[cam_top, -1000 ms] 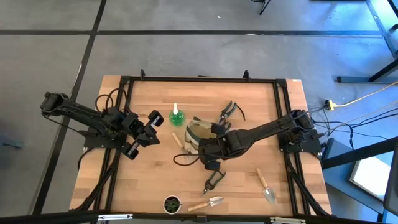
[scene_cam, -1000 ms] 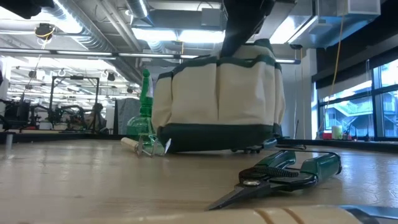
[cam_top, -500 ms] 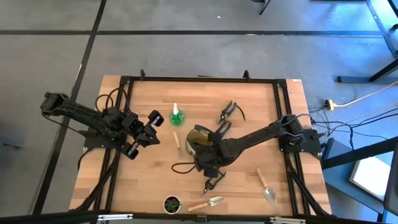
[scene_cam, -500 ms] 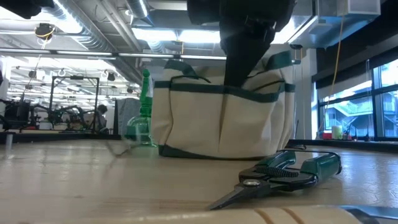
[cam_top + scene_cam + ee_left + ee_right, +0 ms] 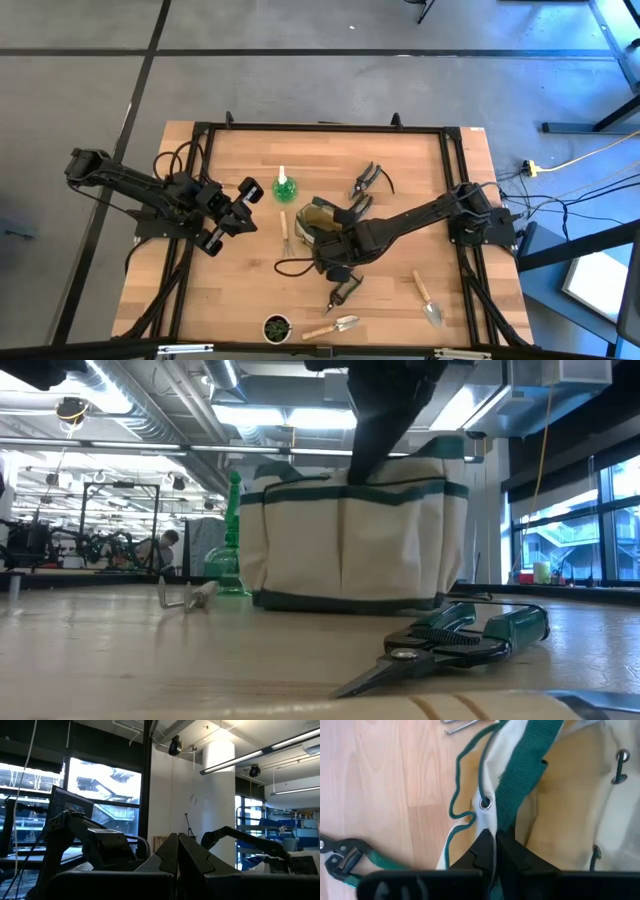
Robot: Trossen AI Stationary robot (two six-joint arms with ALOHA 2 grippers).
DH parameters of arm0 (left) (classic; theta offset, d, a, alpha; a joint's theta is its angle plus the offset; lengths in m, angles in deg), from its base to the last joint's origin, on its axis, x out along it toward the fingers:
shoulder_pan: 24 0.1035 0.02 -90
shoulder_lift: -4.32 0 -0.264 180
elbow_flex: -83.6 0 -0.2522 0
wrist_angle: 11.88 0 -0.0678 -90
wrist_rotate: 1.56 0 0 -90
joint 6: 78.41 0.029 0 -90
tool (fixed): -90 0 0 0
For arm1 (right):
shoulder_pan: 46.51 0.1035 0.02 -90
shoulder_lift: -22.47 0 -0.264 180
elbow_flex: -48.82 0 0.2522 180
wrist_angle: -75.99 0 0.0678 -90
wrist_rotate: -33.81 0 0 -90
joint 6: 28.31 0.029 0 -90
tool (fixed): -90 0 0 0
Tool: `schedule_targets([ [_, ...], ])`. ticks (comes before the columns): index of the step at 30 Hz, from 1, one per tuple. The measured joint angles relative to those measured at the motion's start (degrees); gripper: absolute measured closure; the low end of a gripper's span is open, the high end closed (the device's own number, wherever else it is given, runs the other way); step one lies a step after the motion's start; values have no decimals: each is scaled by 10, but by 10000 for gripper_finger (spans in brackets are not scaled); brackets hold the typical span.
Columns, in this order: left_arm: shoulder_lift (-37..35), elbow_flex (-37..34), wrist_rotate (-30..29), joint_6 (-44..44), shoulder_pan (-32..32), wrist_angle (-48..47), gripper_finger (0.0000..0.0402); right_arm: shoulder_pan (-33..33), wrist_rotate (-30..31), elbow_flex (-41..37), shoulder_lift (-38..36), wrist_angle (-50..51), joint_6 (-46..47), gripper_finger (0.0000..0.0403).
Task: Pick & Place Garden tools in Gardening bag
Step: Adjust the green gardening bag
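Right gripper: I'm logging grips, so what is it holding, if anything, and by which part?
The right gripper is shut on the gardening bag, pinching its rim by the green strap. The left gripper holds nothing.

The right gripper (image 5: 335, 258) sits at the near edge of the gardening bag (image 5: 318, 222), its fingers hidden against the fabric. A dark cable (image 5: 292, 264) loops out over the table (image 5: 200, 290) just to its left. A pair of pruners (image 5: 343, 291) lies just in front of it, with a trowel (image 5: 333, 326) and a small potted plant (image 5: 276, 326) farther that way. Beyond the bag from the gripper stand a green spray bottle (image 5: 283, 186) and second pruners (image 5: 368, 179). A fork (image 5: 284, 228) lies beside the bag. Another trowel (image 5: 428, 299) rests off to the gripper's right. The left gripper (image 5: 247, 215) waits well apart, left of the bag.
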Motion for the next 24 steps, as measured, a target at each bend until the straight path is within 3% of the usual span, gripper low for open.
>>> schedule_targets([
  [5,0,0,0,-1,0,0,396,-3,-38,1,0,-1,8,373],
  [9,0,0,0,-2,0,0,396,-5,-58,1,0,-2,8,343],
  [19,0,0,0,-2,0,0,396,1,-1,1,0,-4,-23,213],
  [24,0,0,0,-2,0,0,396,1,8,2,-4,-11,-42,169],
])
